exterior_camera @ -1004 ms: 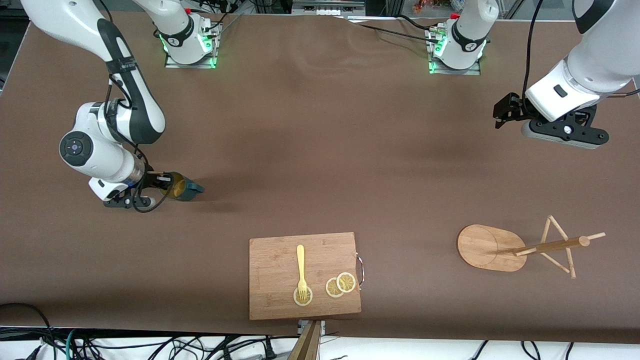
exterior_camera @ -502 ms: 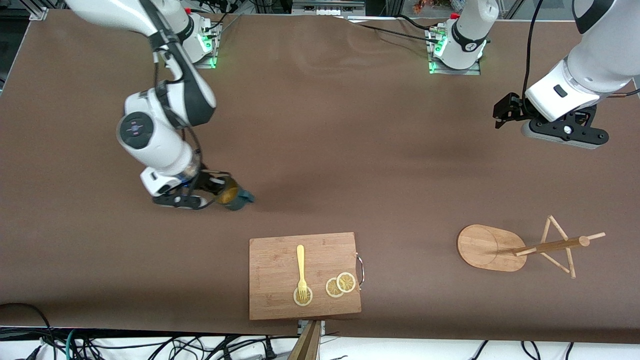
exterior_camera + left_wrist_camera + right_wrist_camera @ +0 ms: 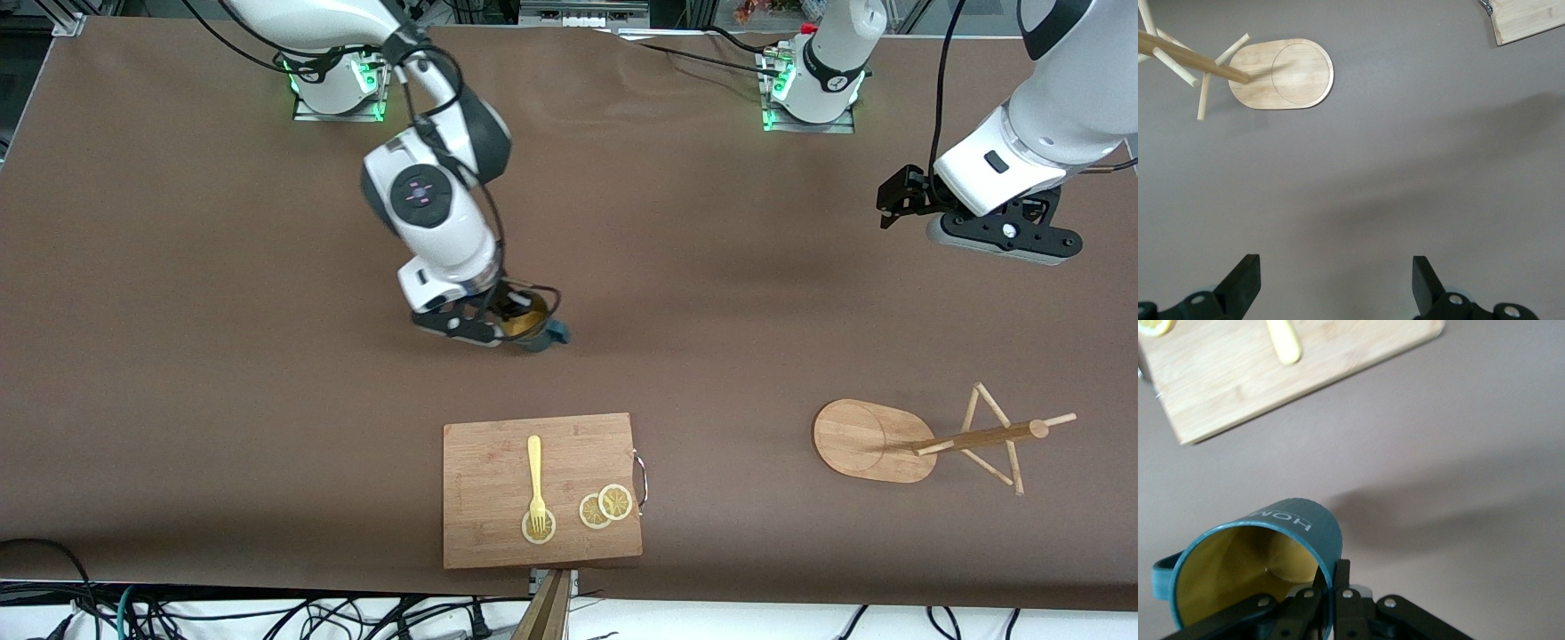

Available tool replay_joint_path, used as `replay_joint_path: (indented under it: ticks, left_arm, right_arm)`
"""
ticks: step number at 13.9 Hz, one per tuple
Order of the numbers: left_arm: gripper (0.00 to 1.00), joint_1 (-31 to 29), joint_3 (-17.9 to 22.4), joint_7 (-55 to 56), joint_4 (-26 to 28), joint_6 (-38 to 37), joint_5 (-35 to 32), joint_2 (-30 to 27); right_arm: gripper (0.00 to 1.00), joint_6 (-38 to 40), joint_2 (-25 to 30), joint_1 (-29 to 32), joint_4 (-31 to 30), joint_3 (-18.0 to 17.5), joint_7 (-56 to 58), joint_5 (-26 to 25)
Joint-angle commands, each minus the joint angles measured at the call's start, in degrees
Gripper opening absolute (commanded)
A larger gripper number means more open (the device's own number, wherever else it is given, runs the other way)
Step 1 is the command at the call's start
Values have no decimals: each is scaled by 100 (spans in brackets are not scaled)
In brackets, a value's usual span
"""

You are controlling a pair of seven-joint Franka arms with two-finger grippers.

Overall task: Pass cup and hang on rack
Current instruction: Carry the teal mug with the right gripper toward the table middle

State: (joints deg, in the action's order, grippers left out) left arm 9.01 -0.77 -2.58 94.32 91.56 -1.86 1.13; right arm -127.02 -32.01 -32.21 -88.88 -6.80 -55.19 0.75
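Right gripper (image 3: 514, 322) pinches cup (image 3: 532, 327) aloft, seemingly tilted.

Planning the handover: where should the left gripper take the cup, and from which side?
Probably the rim or wall on the part away from the right gripper, coming from the left arm's end of the table. The right gripper is shut on the cup wall at the rim, one finger inside. Leave the handle free for a rack peg. The left gripper waits open.
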Motion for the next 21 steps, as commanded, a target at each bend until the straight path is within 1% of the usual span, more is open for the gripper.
replay_joint_path:
  ticks: [1, 4, 12, 14, 17, 18, 19, 20, 21]
  left_arm:
    - [100, -4, -29, 12, -186, -138, -184, 72]
    - [100, -4, -29, 12, -186, -138, -184, 72]
    - [100, -4, -29, 12, -186, -147, -184, 72]
    - [100, -4, -38, 12, -186, -155, -184, 72]
    - [100, -4, -38, 12, -186, -156, -184, 72]
    - [100, -4, -38, 4, -186, -156, -184, 72]
    - [100, -4, -38, 47, -177, -156, -184, 72]
    - [100, -4, -38, 47, -177, -164, -184, 72]
    - [100, -4, -38, 47, -177, -208, -184, 72]
  right_arm:
    - [0, 160, -577, -477, 748, 64, -755, 4]
    - [0, 151, -868, -899, 1153, 64, -792, -5]
    - [0, 107, -1308, -1761, 1382, 64, -748, -14]
    - [0, 107, -1378, -1876, 1382, 64, -695, -40]
    - [0, 81, -1510, -1938, 1382, 64, -555, -225]
    - [3, 72, -1528, -1938, 1391, 64, -546, -225]
    - [13, 54, -1537, -1938, 1391, 64, -546, -216]
    - [51, 63, -1537, -1938, 1391, 64, -546, -216]
    - [99, 98, -1502, -1929, 1391, 82, -528, -233]
